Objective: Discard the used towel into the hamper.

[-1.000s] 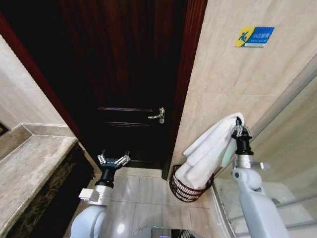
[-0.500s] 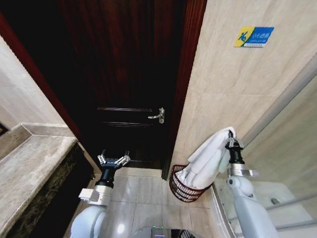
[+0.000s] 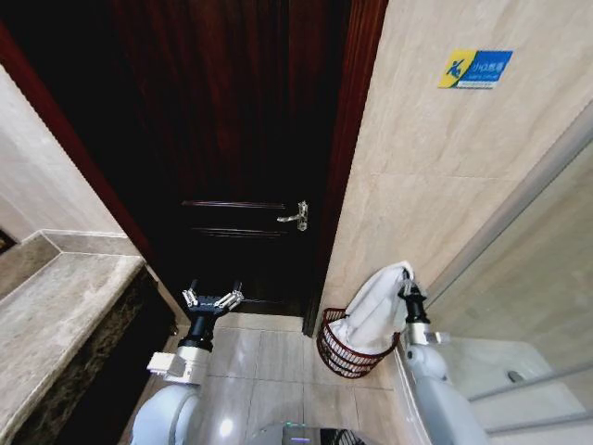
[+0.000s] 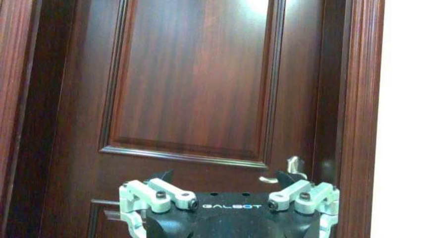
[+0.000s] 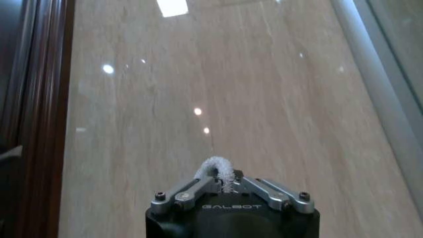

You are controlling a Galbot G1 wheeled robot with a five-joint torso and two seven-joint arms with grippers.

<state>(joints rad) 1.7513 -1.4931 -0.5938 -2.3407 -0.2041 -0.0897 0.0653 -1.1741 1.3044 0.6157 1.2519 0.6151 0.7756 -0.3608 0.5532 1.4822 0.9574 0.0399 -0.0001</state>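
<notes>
The white towel (image 3: 375,301) hangs from my right gripper (image 3: 409,286), which is shut on its top edge. Its lower part rests inside the hamper (image 3: 347,357), a dark reddish-brown open-weave basket on the floor against the tiled wall. In the right wrist view the right gripper (image 5: 223,184) pinches a tuft of the towel (image 5: 215,167) in front of the beige wall. My left gripper (image 3: 213,298) stands open in front of the dark door, left of the hamper; the left gripper (image 4: 225,178) faces the door panel in the left wrist view.
A dark wooden door (image 3: 241,139) with a metal handle (image 3: 296,218) fills the middle. A stone counter (image 3: 46,315) lies at the left. A beige tiled wall (image 3: 445,167) with a blue sign (image 3: 475,68) and a glass shower panel (image 3: 547,278) stand at the right.
My right gripper has come down and to the left with the towel, so more of the towel has sunk into the hamper. The left arm has not moved.
</notes>
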